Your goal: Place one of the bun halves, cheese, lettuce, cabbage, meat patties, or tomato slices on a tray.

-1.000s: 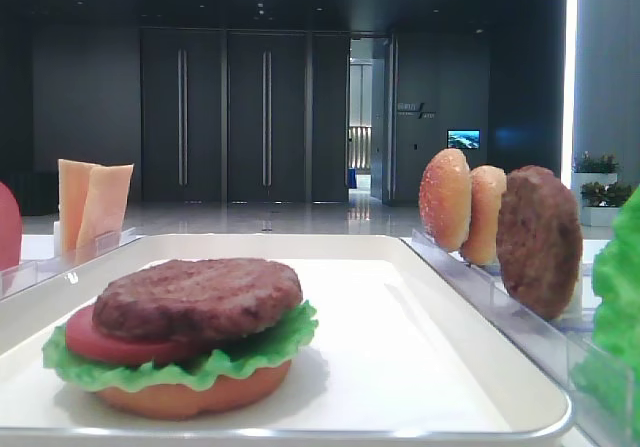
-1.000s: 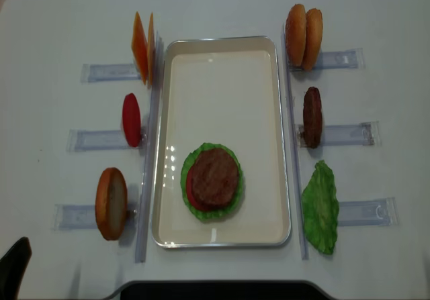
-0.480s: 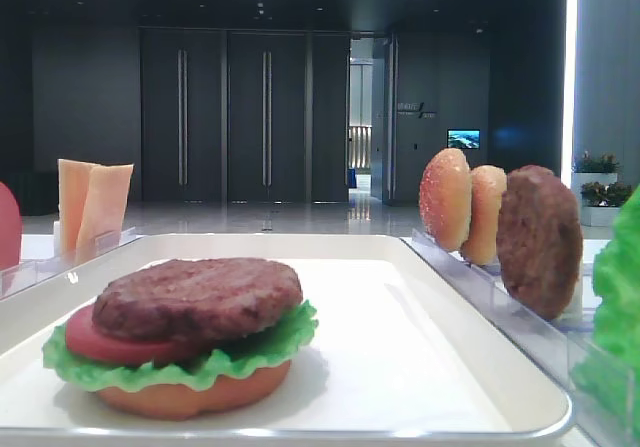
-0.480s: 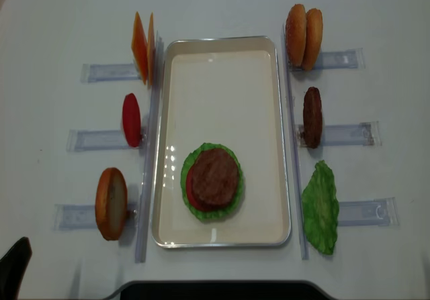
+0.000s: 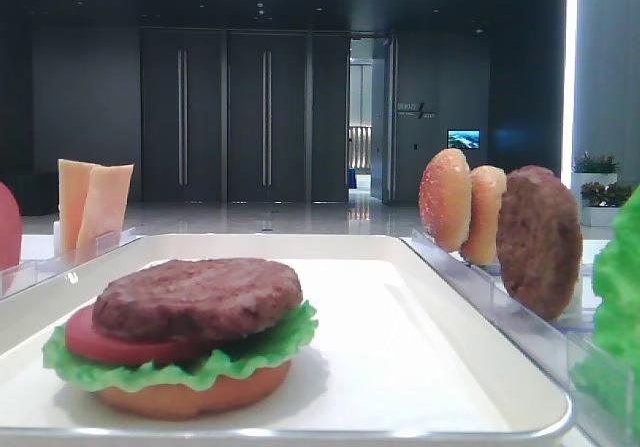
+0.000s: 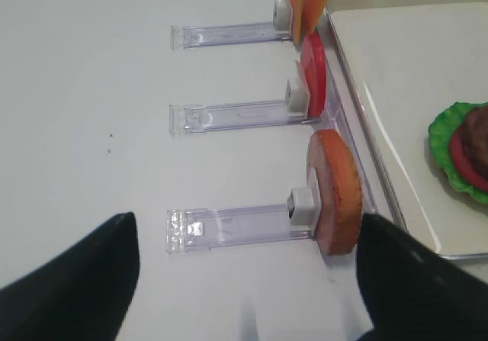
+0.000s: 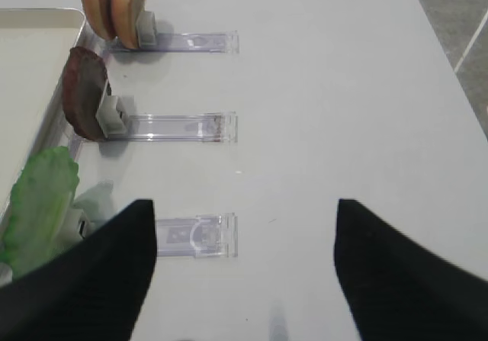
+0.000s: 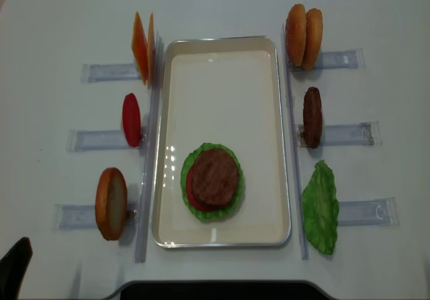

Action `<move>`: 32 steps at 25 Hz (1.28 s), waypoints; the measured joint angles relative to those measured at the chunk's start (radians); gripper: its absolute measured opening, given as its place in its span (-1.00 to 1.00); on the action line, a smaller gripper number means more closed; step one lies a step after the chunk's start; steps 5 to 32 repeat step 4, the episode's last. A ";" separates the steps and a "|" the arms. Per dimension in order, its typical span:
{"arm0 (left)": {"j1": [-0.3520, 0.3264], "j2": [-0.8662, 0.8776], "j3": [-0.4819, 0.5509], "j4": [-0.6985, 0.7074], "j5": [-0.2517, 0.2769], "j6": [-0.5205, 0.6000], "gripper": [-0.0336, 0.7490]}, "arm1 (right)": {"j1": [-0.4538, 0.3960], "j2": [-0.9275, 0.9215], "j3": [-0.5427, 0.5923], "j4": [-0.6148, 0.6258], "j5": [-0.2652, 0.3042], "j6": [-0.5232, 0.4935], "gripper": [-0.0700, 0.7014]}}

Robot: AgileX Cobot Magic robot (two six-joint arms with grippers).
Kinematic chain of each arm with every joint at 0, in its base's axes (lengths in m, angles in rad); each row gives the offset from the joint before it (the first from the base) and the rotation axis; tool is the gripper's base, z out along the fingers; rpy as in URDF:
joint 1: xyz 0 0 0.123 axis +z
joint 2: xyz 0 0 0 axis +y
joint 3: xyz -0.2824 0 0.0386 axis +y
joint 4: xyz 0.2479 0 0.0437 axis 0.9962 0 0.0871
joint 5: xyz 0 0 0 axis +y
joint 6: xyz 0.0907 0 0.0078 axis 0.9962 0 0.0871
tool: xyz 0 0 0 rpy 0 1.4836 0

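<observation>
On the white tray [image 8: 222, 45] lies a stack: bun half [image 5: 190, 397], lettuce [image 5: 180, 369], tomato slice [image 5: 95, 342], and meat patty [image 8: 215, 177] on top. Standing in holders left of the tray are cheese [image 8: 142, 47], a tomato slice [image 8: 132, 119] and a bun half [image 8: 111, 203]. To its right are two bun halves [image 8: 304, 35], a meat patty [image 8: 312, 117] and lettuce [image 8: 320, 208]. My left gripper [image 6: 248, 219] is open over bare table beside the near bun half [image 6: 335, 192]. My right gripper [image 7: 244, 204] is open, right of the lettuce [image 7: 38, 204].
Clear acrylic holders [image 8: 104, 72] stretch outward on both sides of the tray, three per side. Long clear rails [image 8: 149, 145] run along the tray's two long sides. The white table [image 8: 60, 25] ends at a dark front edge [image 8: 222, 290].
</observation>
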 joint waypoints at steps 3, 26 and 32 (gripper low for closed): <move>0.000 0.000 0.000 0.000 0.000 0.000 0.85 | 0.000 0.000 0.000 0.000 0.000 0.000 0.41; 0.000 0.000 0.000 0.000 0.000 0.000 0.85 | 0.000 0.000 0.000 0.000 0.000 0.000 0.41; 0.000 0.000 0.000 0.000 0.000 0.000 0.85 | 0.000 0.000 0.000 0.000 0.000 0.000 0.41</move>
